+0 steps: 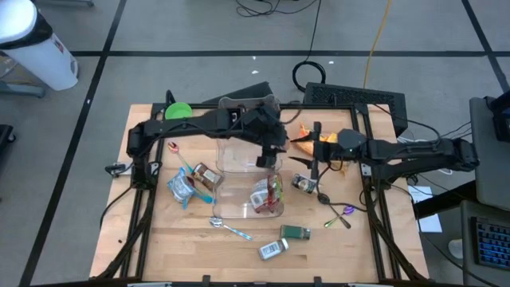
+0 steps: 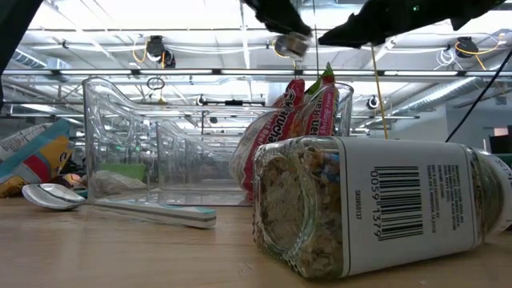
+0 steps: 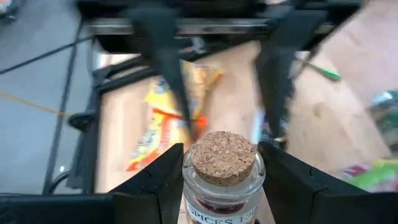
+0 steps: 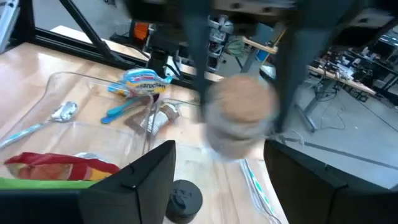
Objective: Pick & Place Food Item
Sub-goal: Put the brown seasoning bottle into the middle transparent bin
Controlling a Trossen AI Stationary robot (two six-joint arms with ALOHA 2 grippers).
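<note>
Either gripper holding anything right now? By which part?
Left gripper holds a cork-stoppered spice jar, its fingers on either side of the jar's neck. Right gripper is open, holding nothing.

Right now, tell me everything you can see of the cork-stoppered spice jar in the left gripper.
The spice jar is small, of clear glass, closed with a round speckled cork stopper. A white label below the neck reads "SPICES"; something dark shows through the glass. It stands upright between the left gripper's two dark fingers, which press its shoulders on both sides. It is held in the air over the clear plastic bin. Its lower body is out of view.
</note>
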